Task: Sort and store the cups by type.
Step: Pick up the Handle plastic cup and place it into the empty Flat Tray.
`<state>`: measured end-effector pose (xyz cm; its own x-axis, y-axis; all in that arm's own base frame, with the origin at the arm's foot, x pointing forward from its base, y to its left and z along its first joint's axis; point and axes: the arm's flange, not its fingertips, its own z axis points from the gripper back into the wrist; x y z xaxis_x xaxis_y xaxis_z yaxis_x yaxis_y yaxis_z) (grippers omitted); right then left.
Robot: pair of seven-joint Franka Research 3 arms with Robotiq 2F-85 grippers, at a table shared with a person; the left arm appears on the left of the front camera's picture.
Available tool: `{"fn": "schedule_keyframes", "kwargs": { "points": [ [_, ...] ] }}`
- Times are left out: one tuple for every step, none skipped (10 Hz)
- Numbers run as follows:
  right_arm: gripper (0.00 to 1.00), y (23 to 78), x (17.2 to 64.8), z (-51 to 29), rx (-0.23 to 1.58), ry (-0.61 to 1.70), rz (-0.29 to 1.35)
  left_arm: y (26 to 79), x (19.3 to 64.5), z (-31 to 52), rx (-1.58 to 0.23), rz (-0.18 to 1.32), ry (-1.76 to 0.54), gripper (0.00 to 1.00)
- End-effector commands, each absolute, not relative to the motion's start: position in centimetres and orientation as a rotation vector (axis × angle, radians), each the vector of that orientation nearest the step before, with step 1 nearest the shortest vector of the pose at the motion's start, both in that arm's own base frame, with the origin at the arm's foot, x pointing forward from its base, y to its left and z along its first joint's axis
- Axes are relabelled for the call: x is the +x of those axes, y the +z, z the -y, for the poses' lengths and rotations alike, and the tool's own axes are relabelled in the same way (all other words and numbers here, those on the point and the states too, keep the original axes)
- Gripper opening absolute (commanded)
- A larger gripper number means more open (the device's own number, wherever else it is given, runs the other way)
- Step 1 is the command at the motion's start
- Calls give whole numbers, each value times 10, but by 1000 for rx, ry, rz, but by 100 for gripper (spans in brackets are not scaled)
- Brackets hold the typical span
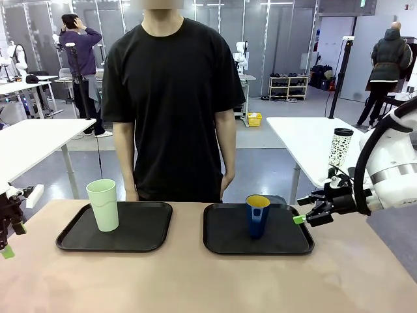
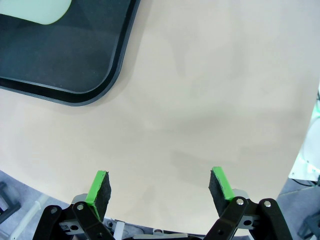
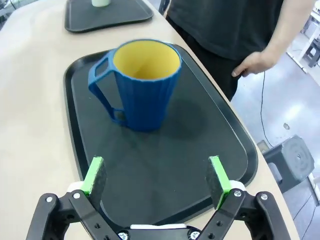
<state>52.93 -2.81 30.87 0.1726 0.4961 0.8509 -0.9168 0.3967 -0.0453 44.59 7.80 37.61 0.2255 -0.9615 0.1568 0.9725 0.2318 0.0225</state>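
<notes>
Two black trays are seen side by side on the beige desk (image 1: 195,280), with a gap between them. On the left tray (image 1: 140,241) the tall mint-green tumbler (image 1: 103,205) is stood upright just left of its middle. On the right tray (image 1: 228,244) the dark blue mug (image 1: 257,216) with the yellow inside is stood upright, about in the middle of the tray; in the right wrist view its handle (image 3: 104,90) is turned to the picture's left.

The right pincer (image 1: 306,217) is held just past the right tray's right edge, level with the mug and apart from it — its green-padded fingers are spread wide and nothing is gripped between them. The left pincer (image 1: 8,235) is kept at the desk's left edge, well apart from the tumbler; from the front it is partly cut off, but in its own wrist view the fingers (image 2: 98,187) are seen wide apart over bare desk, with nothing held. A rounded corner of the left tray is seen there too — the pale shape on it is probably the tumbler.

A person in a black T-shirt (image 1: 172,98) is stood at the far side, behind the trays.
</notes>
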Motion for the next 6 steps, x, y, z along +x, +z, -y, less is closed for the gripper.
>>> {"fn": "schedule_keyframes", "kwargs": {
  "points": [
    [100, 293, 539, 34, 626, 1076, 957, 377, 444, -78, -74, 147, -1340, 100],
    [100, 293, 539, 34, 626, 1076, 957, 377, 444, -78, -74, 147, -1340, 100],
    [100, 293, 539, 34, 626, 1076, 957, 377, 444, -78, -74, 147, -1340, 100],
    [100, 293, 539, 34, 626, 1076, 957, 377, 444, -78, -74, 147, -1340, 100],
    [100, 293, 539, 34, 626, 1076, 957, 377, 444, -78, -74, 147, -1340, 100],
    [100, 293, 539, 34, 626, 1076, 957, 377, 444, -78, -74, 147, -1340, 100]
  ]
}}
